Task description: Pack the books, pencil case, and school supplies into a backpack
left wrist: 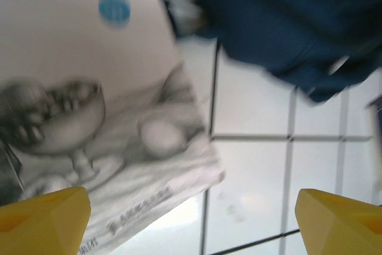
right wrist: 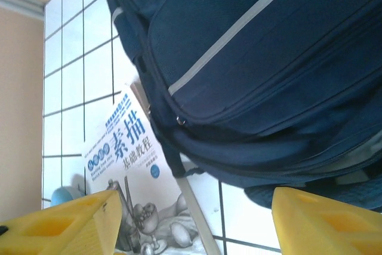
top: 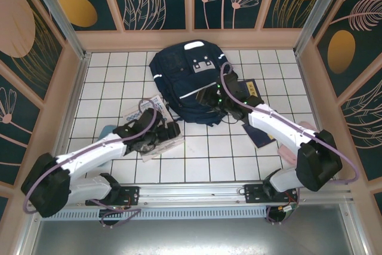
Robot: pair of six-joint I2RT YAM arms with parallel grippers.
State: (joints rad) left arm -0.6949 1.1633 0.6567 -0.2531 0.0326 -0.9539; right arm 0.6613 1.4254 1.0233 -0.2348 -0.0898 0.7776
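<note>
The dark navy backpack with a white stripe lies at the back middle of the tiled table. A white-and-blue book with a still-life drawing lies left of it, partly under my left arm. My left gripper hangs open above that book's corner, with nothing between its yellow fingers. My right gripper stands open at the backpack's near edge, and bare tile shows between its fingers. The same book lies beyond. Dark navy books lie to the right of the backpack.
Another dark book sits under my right forearm. A pink object lies near the right wall and a light blue one near the left arm. Wooden walls close in the table on three sides.
</note>
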